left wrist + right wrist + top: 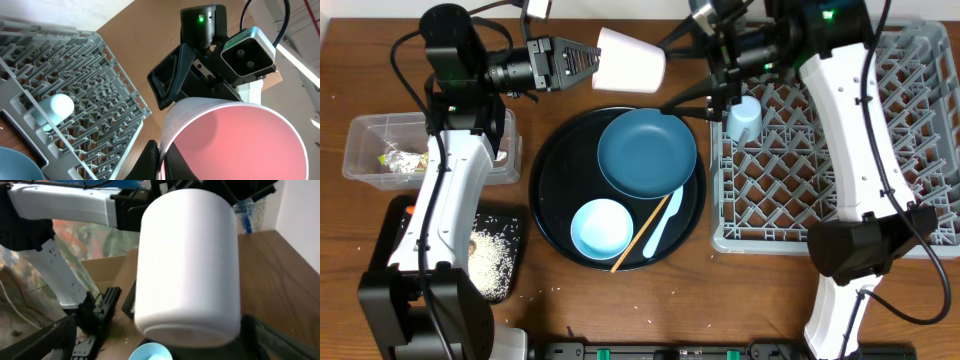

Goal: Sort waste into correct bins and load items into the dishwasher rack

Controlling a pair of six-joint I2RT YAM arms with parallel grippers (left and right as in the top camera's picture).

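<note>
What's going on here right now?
The left gripper holds the pink cup sideways in the air above the round black tray. The right gripper is open at the cup's base end, not closed on it. This looks like a handover toward the dishwasher rack. The light blue cup is already in the rack. The plate, bowl, spoon and chopstick lie on the tray.
</note>
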